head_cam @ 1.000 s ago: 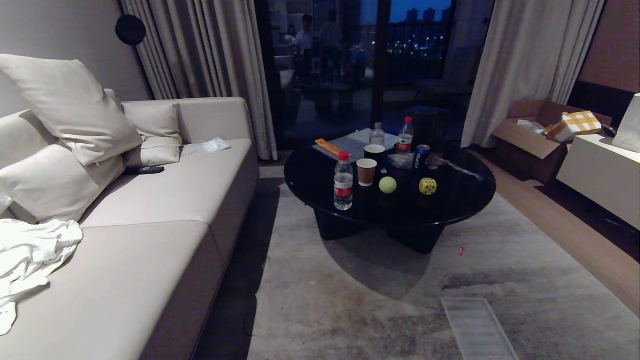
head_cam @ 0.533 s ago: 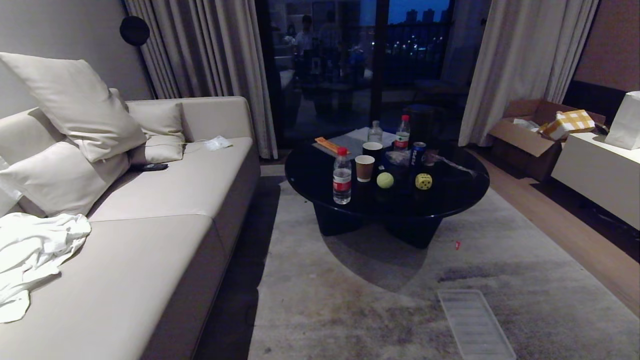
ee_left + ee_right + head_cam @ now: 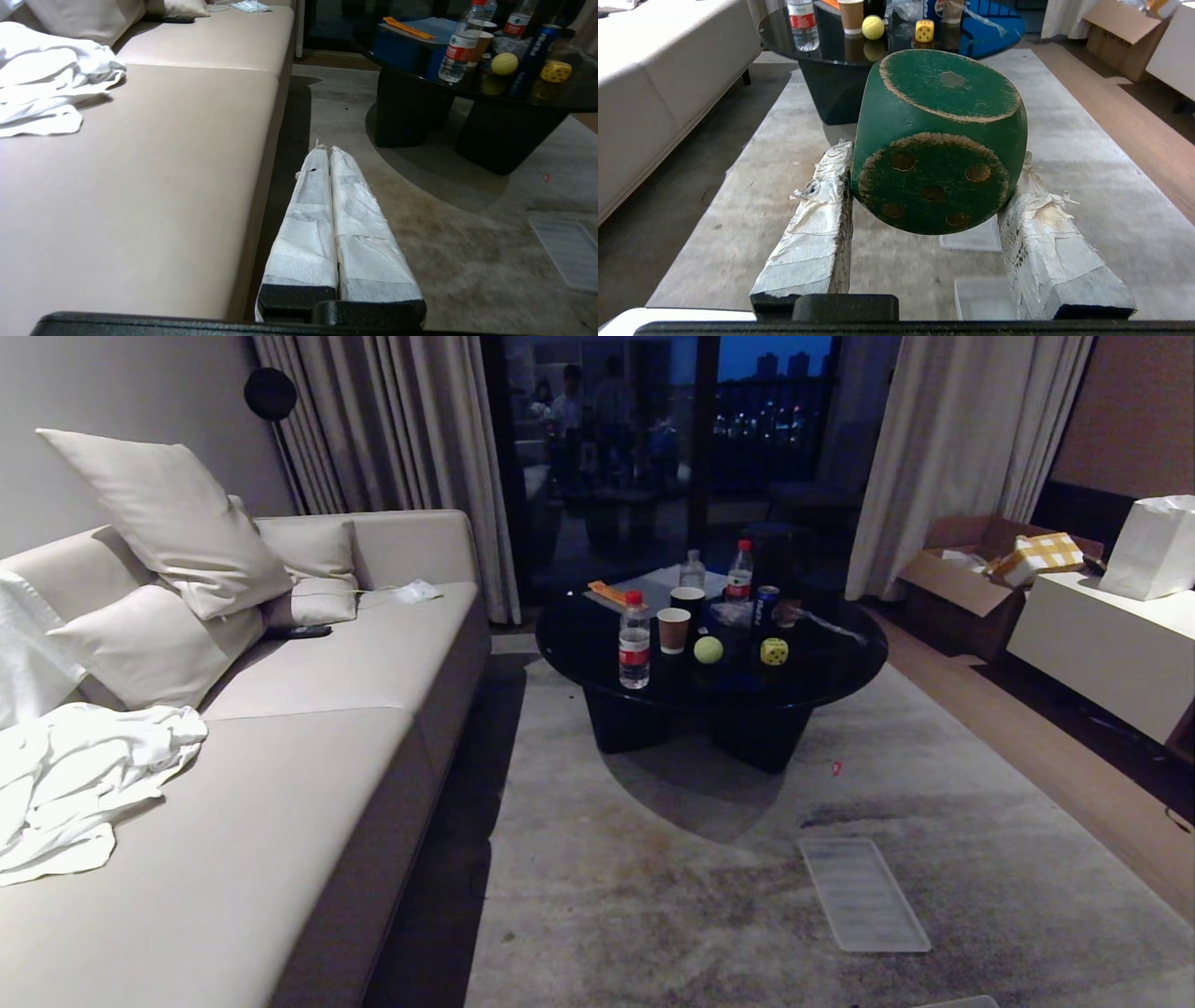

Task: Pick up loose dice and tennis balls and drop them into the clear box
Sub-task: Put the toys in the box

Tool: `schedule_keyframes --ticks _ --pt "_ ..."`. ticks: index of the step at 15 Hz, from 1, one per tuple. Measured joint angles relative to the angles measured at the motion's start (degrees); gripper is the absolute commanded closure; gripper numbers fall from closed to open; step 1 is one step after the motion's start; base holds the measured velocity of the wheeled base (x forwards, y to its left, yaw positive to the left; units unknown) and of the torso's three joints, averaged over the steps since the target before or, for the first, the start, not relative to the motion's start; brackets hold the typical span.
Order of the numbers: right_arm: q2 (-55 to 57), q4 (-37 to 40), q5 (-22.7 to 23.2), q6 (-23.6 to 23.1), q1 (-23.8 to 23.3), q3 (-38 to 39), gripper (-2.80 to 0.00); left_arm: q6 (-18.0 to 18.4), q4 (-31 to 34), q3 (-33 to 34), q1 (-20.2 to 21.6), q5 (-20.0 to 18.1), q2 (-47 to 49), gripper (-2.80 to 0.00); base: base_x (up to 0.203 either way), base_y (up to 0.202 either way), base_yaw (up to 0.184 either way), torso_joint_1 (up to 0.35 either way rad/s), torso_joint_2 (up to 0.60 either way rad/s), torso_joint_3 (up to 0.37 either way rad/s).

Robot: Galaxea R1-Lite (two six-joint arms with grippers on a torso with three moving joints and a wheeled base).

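My right gripper (image 3: 934, 156) is shut on a dark green die (image 3: 938, 140), held above the rug with its five-pip face toward the wrist camera. On the round black table (image 3: 840, 677) a tennis ball (image 3: 709, 650) (image 3: 873, 27) lies beside a yellow die (image 3: 774, 651) (image 3: 924, 31). An edge of the clear box (image 3: 980, 298) shows on the rug below the held die, and a sliver of the clear box (image 3: 962, 1001) also shows at the near edge of the head view. My left gripper (image 3: 329, 150) is shut and empty, low beside the sofa. Neither arm appears in the head view.
A flat ribbed lid (image 3: 859, 894) lies on the rug in front of the table. Bottles (image 3: 634, 644), paper cups (image 3: 672, 630) and a can (image 3: 766, 607) crowd the table. A beige sofa (image 3: 308, 756) runs along the left; a cardboard box (image 3: 962, 588) and white cabinet (image 3: 1092, 653) stand right.
The whole head view has shifted: table and lid now look smaller and farther away, so the camera has moved back. The ball and yellow die keep their places on the table.
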Motion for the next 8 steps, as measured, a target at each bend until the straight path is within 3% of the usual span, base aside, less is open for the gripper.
schedule_keyframes --ticks 4,8 --pt "0.0 0.0 0.0 0.0 0.0 0.0 0.00 0.0 0.0 0.0 0.0 0.0 0.0 0.00 -0.179 0.000 -0.002 0.003 0.00 0.000" --pt "0.0 0.0 0.0 0.0 0.0 0.0 0.00 0.0 0.0 0.0 0.0 0.0 0.0 0.00 -0.024 0.000 0.000 0.001 0.00 0.001"
